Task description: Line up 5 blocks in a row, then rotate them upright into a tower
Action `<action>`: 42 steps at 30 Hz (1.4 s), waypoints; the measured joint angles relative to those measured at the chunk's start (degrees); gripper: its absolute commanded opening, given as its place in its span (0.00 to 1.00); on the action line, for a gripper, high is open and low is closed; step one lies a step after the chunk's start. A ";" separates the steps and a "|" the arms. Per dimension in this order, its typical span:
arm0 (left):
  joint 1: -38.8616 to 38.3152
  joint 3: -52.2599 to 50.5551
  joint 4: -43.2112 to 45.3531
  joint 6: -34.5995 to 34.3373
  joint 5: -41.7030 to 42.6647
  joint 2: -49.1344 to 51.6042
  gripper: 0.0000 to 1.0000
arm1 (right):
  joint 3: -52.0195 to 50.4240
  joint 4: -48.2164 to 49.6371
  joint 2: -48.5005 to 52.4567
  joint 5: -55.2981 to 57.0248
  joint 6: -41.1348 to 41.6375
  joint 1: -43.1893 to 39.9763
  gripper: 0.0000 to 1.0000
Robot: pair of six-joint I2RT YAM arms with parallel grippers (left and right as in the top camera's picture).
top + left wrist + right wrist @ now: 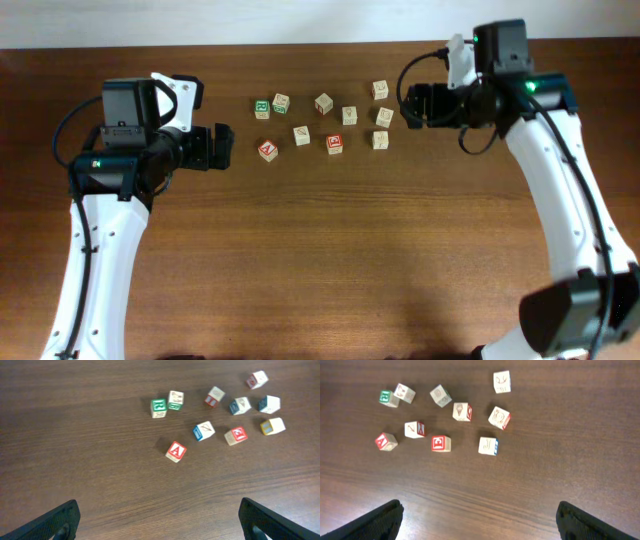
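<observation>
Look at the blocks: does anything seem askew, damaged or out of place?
Nothing looks damaged or spilled. The blocks lie scattered on the table, each turned at its own angle, not lined up; the red A block sits skewed.

Dark wood-grain table (330, 260) with a loose cluster of 10 small letter cubes (302, 134) near its far edge.

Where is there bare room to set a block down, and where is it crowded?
Free: the near half of the table, in front of the red A block. Crowded: the block cluster between the left gripper and right gripper.
</observation>
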 measured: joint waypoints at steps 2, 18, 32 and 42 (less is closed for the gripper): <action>0.00 0.00 0.02 -1.53 -1.14 0.00 0.99 | 0.59 -0.72 2.43 0.26 0.00 0.31 0.98; 0.00 0.00 -2.10 -3.58 -1.84 0.02 0.98 | 0.61 3.26 9.16 2.73 0.02 0.74 0.98; 0.00 0.00 -2.03 -7.08 -1.84 2.89 0.96 | 0.61 3.50 9.29 2.75 0.02 0.76 0.98; -4.55 0.02 0.13 -11.13 -4.52 6.49 0.96 | 0.76 6.51 14.93 5.53 2.82 2.97 0.94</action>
